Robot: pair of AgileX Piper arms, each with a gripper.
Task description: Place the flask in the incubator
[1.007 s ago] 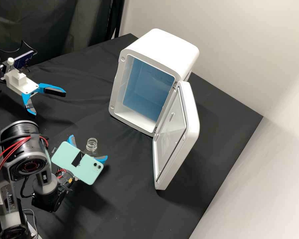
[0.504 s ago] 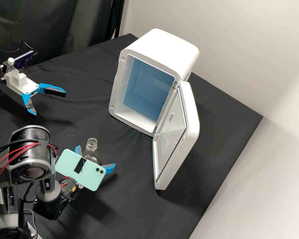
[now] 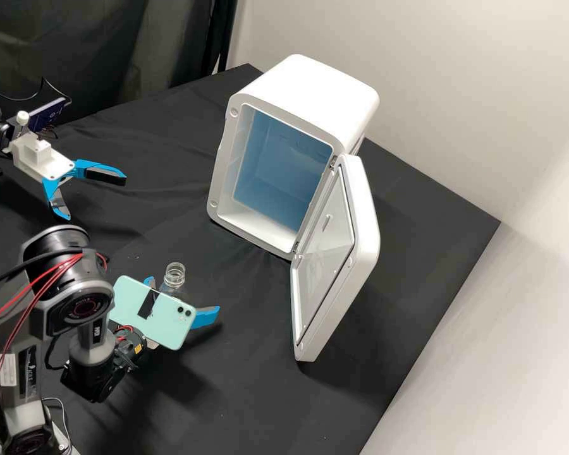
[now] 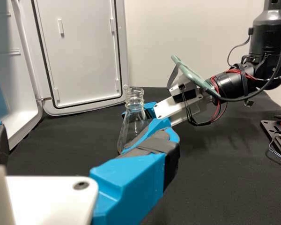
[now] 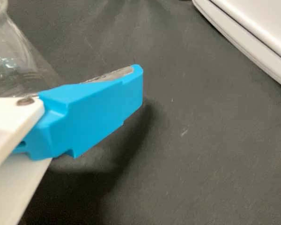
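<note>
A clear glass flask (image 3: 174, 277) stands upright on the black cloth, in front of the white incubator (image 3: 313, 101). The incubator's door (image 3: 344, 246) hangs open and shows a blue inside. My right gripper (image 3: 180, 296) is open, one blue finger on each side of the flask, with the flask's base hidden behind a mint phone (image 3: 150, 311) fixed to the wrist. In the right wrist view one finger (image 5: 89, 108) lies close beside the flask (image 5: 11, 61). My left gripper (image 3: 90, 194) hovers open and holds nothing at the far left. Its wrist view looks at the flask (image 4: 132, 122) and the door (image 4: 84, 51).
The bench's right edge (image 3: 449, 303) drops off beyond the open door. Black cloth (image 3: 171, 158) lies bare between the left gripper and the incubator. The right arm's dark body (image 3: 63, 297) fills the near left corner, with cables along the left edge.
The right arm shifted forward and right around the flask, then settled back a little. Its fingers stayed the same width apart. The flask and the left gripper stayed put.
</note>
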